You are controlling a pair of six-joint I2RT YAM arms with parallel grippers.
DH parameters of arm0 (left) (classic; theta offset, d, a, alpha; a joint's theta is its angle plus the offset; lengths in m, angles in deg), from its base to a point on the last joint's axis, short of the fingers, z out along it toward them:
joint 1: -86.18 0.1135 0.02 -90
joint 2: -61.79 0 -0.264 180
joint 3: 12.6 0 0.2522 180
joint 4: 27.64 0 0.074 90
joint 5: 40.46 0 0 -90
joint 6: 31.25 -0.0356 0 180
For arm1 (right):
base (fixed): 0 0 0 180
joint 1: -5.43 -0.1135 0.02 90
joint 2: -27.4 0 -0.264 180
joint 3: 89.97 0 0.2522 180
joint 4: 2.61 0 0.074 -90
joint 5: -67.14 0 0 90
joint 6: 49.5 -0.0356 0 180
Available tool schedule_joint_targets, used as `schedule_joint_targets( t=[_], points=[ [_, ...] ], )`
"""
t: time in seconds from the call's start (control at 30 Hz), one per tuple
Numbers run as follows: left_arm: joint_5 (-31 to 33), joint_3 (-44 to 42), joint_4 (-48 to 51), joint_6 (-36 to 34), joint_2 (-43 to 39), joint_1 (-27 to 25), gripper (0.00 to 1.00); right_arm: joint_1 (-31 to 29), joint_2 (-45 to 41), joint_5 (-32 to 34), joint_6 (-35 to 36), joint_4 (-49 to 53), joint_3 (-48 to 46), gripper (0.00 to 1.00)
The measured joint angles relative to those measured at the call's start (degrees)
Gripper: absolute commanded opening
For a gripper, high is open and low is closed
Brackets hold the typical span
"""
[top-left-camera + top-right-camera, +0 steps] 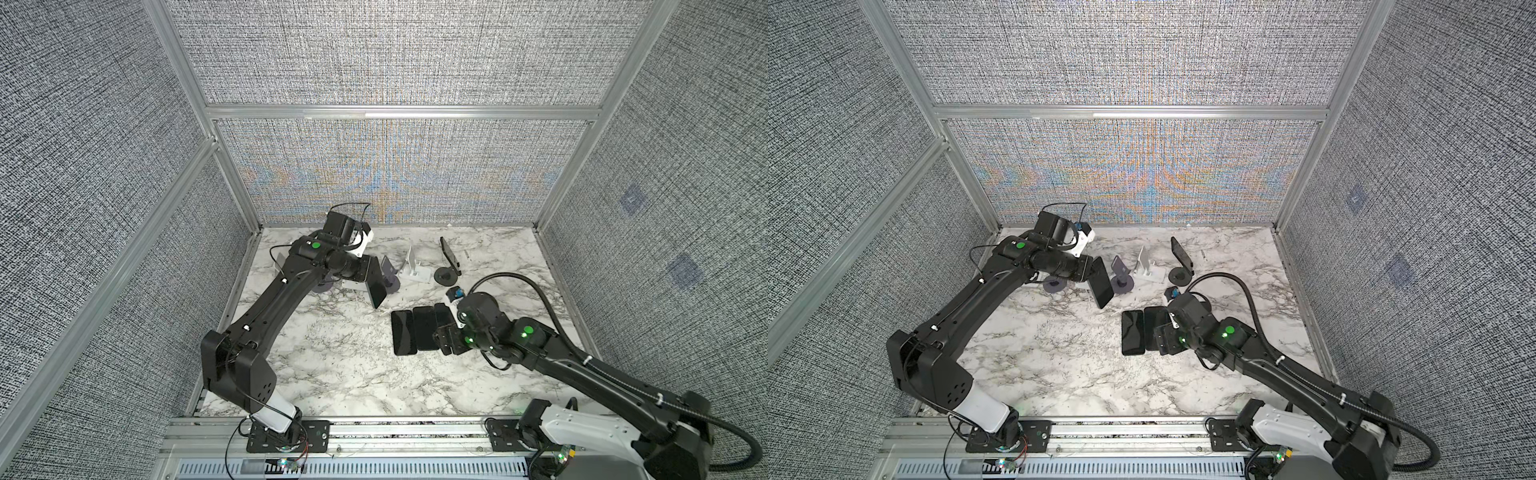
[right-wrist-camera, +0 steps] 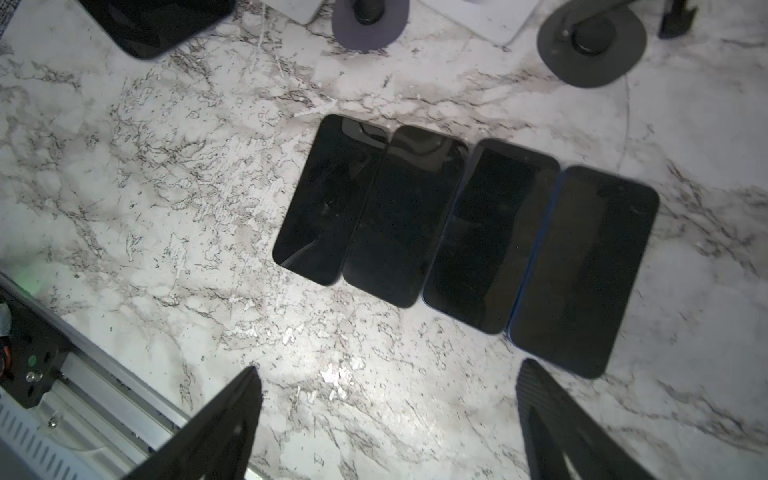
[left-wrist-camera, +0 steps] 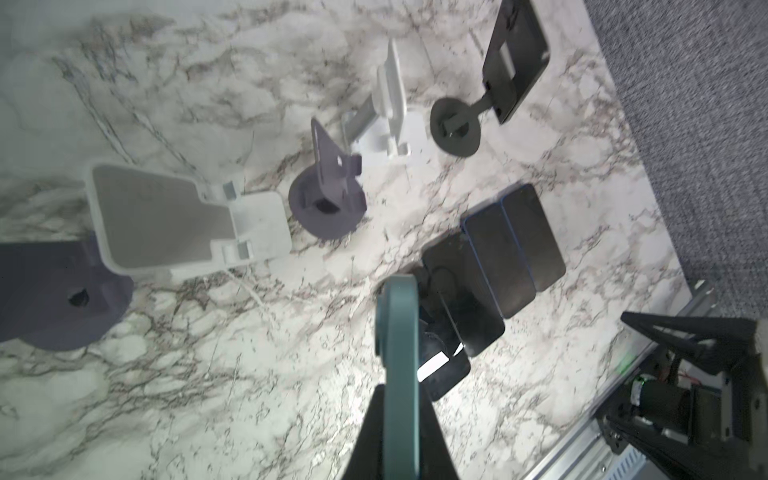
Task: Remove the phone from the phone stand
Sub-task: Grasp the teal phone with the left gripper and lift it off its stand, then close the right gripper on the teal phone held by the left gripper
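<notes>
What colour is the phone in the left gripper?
The phone shows a teal edge, clearest in the left wrist view.

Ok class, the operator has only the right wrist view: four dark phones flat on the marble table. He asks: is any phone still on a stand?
Observer: Yes, one dark phone leans on the black round-based stand.
Operator: And the left arm?
Observer: The left gripper is shut on a teal-edged phone, clear of the stands.
Operator: The stands beside the black one?
Observer: The white upright stand and the purple round-based stand hold nothing.
</notes>
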Motion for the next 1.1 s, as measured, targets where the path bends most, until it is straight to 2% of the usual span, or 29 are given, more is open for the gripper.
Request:
schedule_joint_targets(
  t=[0.13,0.23,0.43,0.57,0.77,1.1],
  points=[
    [-5.25,-7.41,0.28,-0.50,-0.09,1.68,0.00,-2.03,7.02,-0.04,1.73,-3.10,4.33,0.70],
    [-10.88,-9.25,0.28,-0.50,2.36,2.99,0.00,-2.62,12.74,-0.22,2.45,-4.83,9.16,0.68],
    [-24.48,-9.05,-1.03,-0.57,9.62,6.14,0.00,-4.24,22.56,-3.34,3.13,-9.16,14.58,0.86],
    [-30.01,-9.09,-1.60,-0.55,10.43,6.08,0.00,-4.63,26.62,-6.08,2.80,-12.79,16.39,0.90],
    [-33.86,-9.27,-2.34,-0.52,10.80,6.21,0.00,-4.83,30.27,-8.09,1.90,-15.56,17.88,0.89],
    [-35.54,-9.29,-2.43,-0.59,10.91,6.19,0.00,-4.44,31.93,-8.46,1.05,-16.06,18.36,0.75]
  ],
)
